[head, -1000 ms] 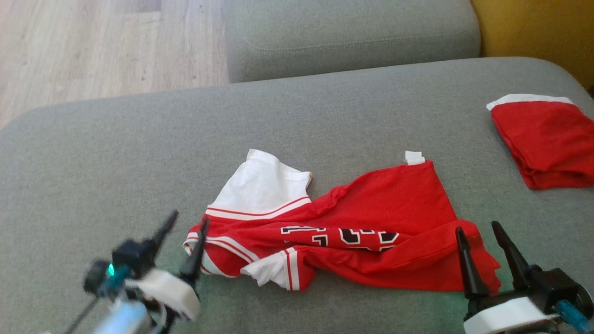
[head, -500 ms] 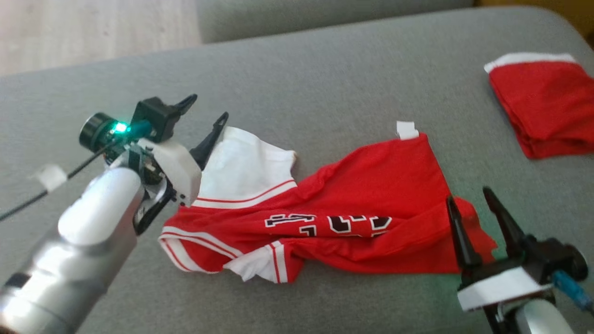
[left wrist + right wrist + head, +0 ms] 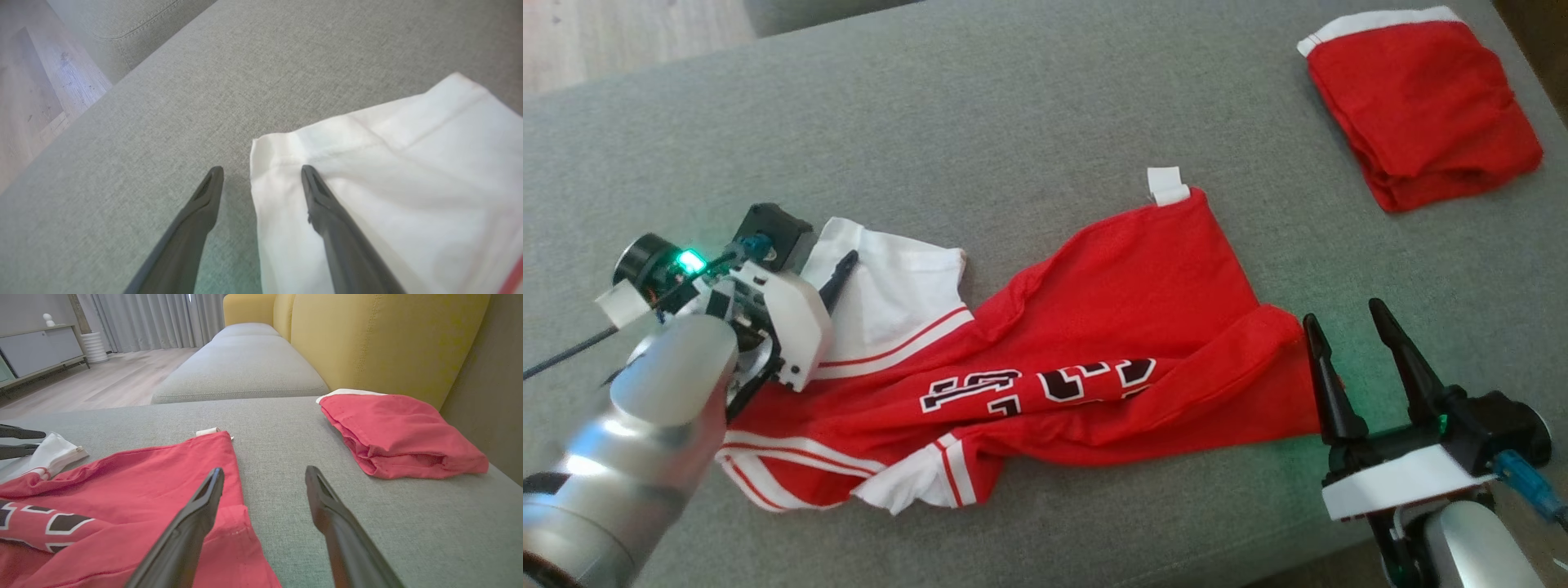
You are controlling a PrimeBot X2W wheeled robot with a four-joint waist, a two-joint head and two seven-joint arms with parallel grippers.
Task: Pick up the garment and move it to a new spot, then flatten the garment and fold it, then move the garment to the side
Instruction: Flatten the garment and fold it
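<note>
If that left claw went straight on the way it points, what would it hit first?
Probably the white sleeve: its edge lies inside the open left claw. Depth is unclear; the cushion lies just beneath.

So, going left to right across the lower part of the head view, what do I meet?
Left gripper, open at the jersey's white end → red jersey, crumpled across the middle → right gripper, open at the jersey's red end.

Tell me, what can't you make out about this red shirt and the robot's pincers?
Lettering on the jersey: head view, folds hide part.
Left gripper: left wrist view, whether a finger touches the white sleeve is unclear.
Folded red garment: head view, its type hidden by folding.
</note>
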